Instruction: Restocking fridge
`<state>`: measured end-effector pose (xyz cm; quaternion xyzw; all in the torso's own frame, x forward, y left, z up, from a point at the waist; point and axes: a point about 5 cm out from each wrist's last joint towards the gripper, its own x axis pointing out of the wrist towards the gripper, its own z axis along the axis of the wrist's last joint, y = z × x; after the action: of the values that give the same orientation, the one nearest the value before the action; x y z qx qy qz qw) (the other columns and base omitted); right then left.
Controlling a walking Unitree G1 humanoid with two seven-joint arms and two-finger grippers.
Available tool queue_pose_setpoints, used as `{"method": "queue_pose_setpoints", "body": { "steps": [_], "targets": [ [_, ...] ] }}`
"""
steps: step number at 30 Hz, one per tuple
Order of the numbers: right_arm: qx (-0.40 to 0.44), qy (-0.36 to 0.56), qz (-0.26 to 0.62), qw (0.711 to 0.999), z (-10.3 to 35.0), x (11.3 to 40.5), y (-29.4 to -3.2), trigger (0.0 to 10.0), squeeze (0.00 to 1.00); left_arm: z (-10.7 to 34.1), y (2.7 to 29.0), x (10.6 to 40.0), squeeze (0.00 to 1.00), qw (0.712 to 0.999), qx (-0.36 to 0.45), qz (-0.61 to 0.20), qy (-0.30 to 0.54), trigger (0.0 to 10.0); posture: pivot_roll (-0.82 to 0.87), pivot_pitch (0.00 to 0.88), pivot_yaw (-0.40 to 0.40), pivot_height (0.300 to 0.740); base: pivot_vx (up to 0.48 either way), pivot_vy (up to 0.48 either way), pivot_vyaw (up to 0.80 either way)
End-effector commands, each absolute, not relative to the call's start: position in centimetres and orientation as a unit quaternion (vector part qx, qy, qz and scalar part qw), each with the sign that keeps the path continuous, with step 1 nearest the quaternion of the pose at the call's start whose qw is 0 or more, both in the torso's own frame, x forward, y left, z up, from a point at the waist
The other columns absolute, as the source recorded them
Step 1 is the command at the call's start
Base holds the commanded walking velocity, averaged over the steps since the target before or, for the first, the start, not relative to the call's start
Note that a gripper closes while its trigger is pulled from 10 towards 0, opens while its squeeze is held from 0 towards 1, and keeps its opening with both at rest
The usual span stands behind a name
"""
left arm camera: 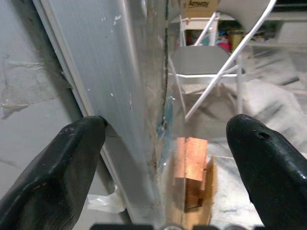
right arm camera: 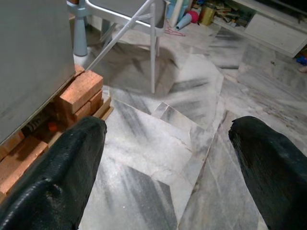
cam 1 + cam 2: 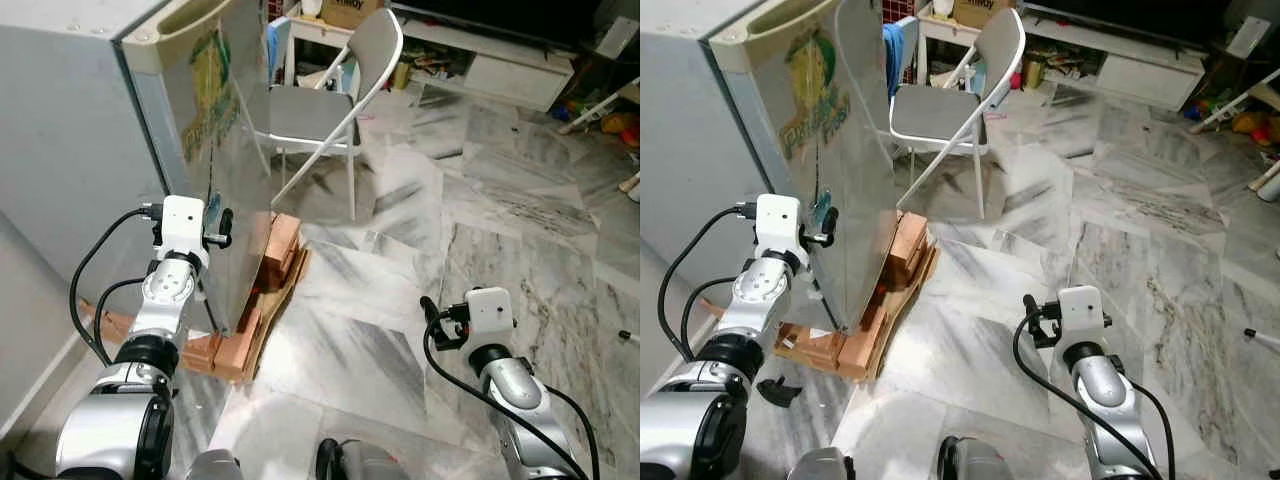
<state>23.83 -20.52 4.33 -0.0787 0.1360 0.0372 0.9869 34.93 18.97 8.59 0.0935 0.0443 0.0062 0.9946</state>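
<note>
Fingers [image 1: 72, 158] of the left gripper [image 1: 163, 143] are spreading wide around the front edge of the fridge [image 3: 90, 150], gripping nothing; right gripper [image 2: 163, 158] is hanging open, empty, over the marble floor [image 3: 420, 260]. Fridge is sitting on bricks [image 3: 270, 270] near a folding chair [image 3: 320, 100]

Two silver jointed arms are showing black elbow collars, each ending in a white boxy wrist housing, black cables are looping from both, and the left pincer [image 1: 165, 158] and right pincer [image 2: 165, 163] are showing thick matte black fingers.
</note>
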Motion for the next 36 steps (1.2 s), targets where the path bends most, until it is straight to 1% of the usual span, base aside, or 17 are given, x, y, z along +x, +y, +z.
{"method": "queue_pose_setpoints", "body": {
  "steps": [1,4,10,12,15,16,18,21,22,23,25,27,30,32,33,36],
  "targets": [
    [-0.080,0.129,0.035,0.988,4.9,23.8,-20.8,10.0,0.00,9.9,19.9,35.7,0.00,0.993,0.106,0.041,0.030,10.0,0.02,0.071,-0.088,0.740,0.000,0.000,0.00],
    [-0.064,0.123,0.052,0.989,5.2,23.8,-20.5,10.0,0.00,9.9,20.7,35.6,0.00,0.991,0.108,0.065,0.034,10.0,0.02,0.072,-0.090,0.740,0.000,0.000,0.00],
    [-0.068,0.122,0.066,0.988,5.3,23.7,-20.3,10.0,0.00,10.0,20.3,35.6,0.00,0.994,0.097,0.053,0.025,10.0,0.01,0.077,-0.098,0.740,0.000,0.000,0.00],
    [-0.069,0.124,0.068,0.988,5.4,23.7,-20.3,10.0,0.00,10.5,19.4,36.1,0.00,0.996,0.081,0.031,0.016,10.0,0.01,0.079,-0.103,0.740,0.000,0.000,0.00],
    [-0.073,0.127,0.070,0.987,5.3,23.6,-20.3,10.0,0.00,11.1,18.1,36.4,0.00,0.997,0.080,0.000,0.000,10.0,0.01,0.081,-0.104,0.740,0.000,0.000,0.00],
    [-0.073,0.127,0.070,0.987,5.3,23.6,-20.3,10.0,0.00,11.1,18.1,36.4,0.00,0.997,0.080,0.000,0.000,10.0,0.01,0.081,-0.104,0.740,0.000,0.000,0.00],
    [-0.075,0.133,0.071,0.986,5.2,23.6,-20.3,10.0,0.00,11.3,16.6,36.7,0.00,0.997,0.069,-0.034,-0.005,10.0,0.01,0.082,-0.104,0.740,0.000,0.000,0.00],
    [-0.075,0.136,0.071,0.985,5.1,23.6,-20.3,10.0,0.00,11.4,15.6,36.7,0.00,0.996,0.064,-0.054,-0.008,10.0,0.01,0.083,-0.104,0.740,0.000,0.000,0.00],
    [-0.075,0.139,0.072,0.985,5.1,23.6,-20.3,10.0,0.00,11.5,14.9,36.7,0.00,0.996,0.061,-0.067,-0.011,10.0,0.01,0.083,-0.103,0.740,0.000,0.000,0.00],
    [-0.075,0.142,0.074,0.984,5.0,23.6,-20.2,10.0,0.00,11.9,13.4,36.7,0.00,0.991,0.077,-0.102,-0.024,10.0,0.01,0.083,-0.103,0.740,0.000,0.000,0.00],
    [-0.075,0.144,0.075,0.984,5.0,23.7,-20.1,10.0,0.00,12.2,12.4,36.7,0.00,0.986,0.095,-0.133,-0.039,10.0,0.01,0.083,-0.103,0.740,0.000,0.000,0.00],
    [-0.074,0.149,0.077,0.983,4.7,23.7,-20.0,10.0,0.00,12.8,10.5,36.6,0.00,0.979,0.090,-0.176,-0.053,10.0,0.01,0.082,-0.101,0.740,0.000,0.000,0.00],
    [-0.073,0.157,0.079,0.982,4.5,23.8,-20.0,10.0,0.00,13.7,8.2,36.5,0.00,0.971,0.079,-0.216,-0.070,10.0,0.02,0.078,-0.100,0.740,0.000,0.000,0.00],
    [-0.073,0.160,0.080,0.981,4.5,23.9,-19.9,10.0,0.00,14.0,7.6,36.5,0.00,0.968,0.076,-0.226,-0.074,10.0,0.02,0.078,-0.100,0.740,0.000,0.000,0.00],
    [-0.078,0.176,0.085,0.978,4.0,23.8,-19.9,10.0,0.00,14.7,4.3,35.5,0.00,0.952,0.063,-0.282,-0.096,10.0,0.03,0.076,-0.103,0.740,0.000,0.000,0.00],
    [-0.089,0.198,0.094,0.972,3.4,23.5,-19.7,10.0,0.00,15.8,0.5,33.6,0.00,0.924,0.051,-0.356,-0.131,10.0,0.03,0.072,-0.101,0.740,0.000,0.000,0.00]
  ]
}}
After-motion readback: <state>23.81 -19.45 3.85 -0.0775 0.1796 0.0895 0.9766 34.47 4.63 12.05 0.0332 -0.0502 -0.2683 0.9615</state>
